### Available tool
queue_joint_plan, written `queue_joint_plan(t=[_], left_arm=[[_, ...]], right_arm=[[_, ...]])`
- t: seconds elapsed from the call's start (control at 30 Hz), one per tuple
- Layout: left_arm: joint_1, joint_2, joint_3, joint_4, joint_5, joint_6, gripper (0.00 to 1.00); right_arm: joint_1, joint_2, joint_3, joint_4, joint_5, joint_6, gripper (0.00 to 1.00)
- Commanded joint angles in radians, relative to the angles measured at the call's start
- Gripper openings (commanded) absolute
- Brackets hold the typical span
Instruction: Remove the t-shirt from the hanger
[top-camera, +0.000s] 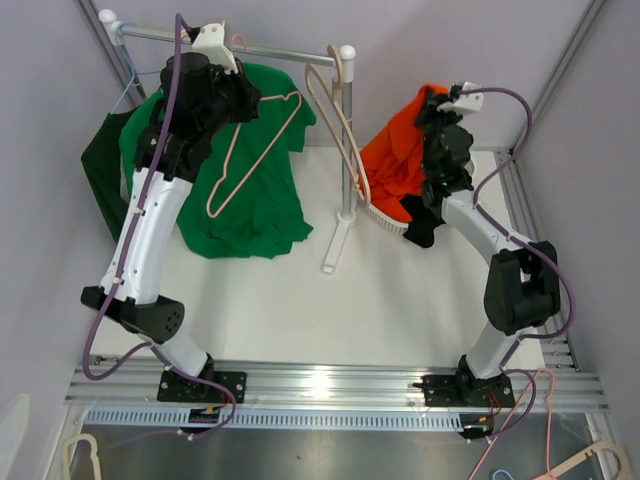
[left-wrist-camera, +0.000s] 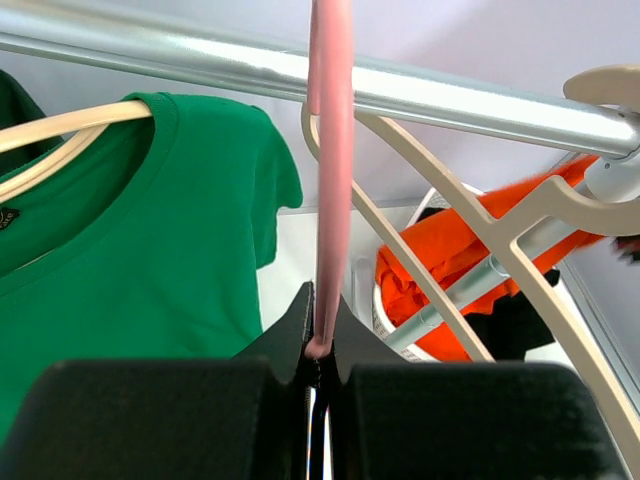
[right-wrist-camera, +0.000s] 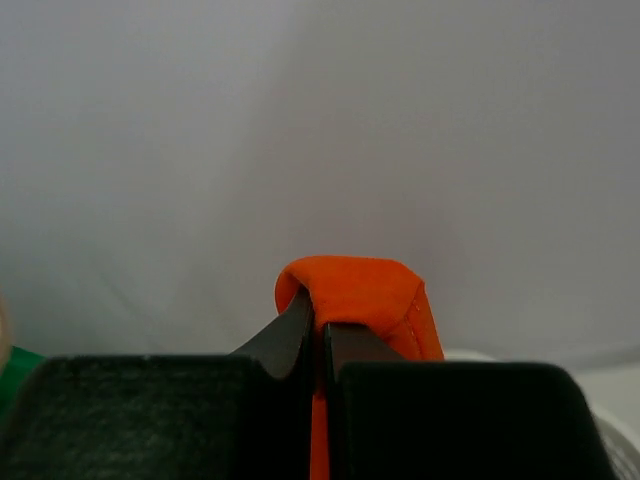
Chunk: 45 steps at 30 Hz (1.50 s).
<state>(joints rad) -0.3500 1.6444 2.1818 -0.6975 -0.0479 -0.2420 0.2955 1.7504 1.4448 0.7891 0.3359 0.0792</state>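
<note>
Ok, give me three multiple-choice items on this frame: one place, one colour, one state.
1. Where is the orange t-shirt?
A) on the rail
B) right of the post, in the right fingers
C) flat on the table

2. What colour t-shirt hangs on the cream hanger?
A) white
B) orange
C) green

3. The left fingers are:
A) shut on the pink hanger
B) wide open
C) shut on cloth

Answers: B, the top view shows it held up there; C, the green t-shirt has its collar on it; A, the hanger is pinched between them.
</note>
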Motion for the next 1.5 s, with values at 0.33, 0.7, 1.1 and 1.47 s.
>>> queue_joint_plan(t=[0.33, 0.7, 1.1, 1.47], left_arm=[[0.011, 0.012, 0.055, 0.043, 0.040, -0.002, 0.01], [0.011, 0.029, 0.041, 0.052, 0.080, 0.032, 0.01], [0.009, 0.032, 0.050, 0.062, 0.097, 0.023, 0.01], [0.003, 0.034, 0.024, 0.104, 0.111, 0.070, 0.01]], right_arm=[[-0.101, 0.234, 0.314, -1.286, -0.222, 0.202, 0.00], [-0.144, 0.302, 0.192, -1.386, -0.489, 0.176, 0.08], [-0.127, 0.066, 0.288, -1.369, -0.337, 0.143, 0.46], [-0.124, -0.049, 0.260, -1.346, -0.284, 0.171, 0.85]])
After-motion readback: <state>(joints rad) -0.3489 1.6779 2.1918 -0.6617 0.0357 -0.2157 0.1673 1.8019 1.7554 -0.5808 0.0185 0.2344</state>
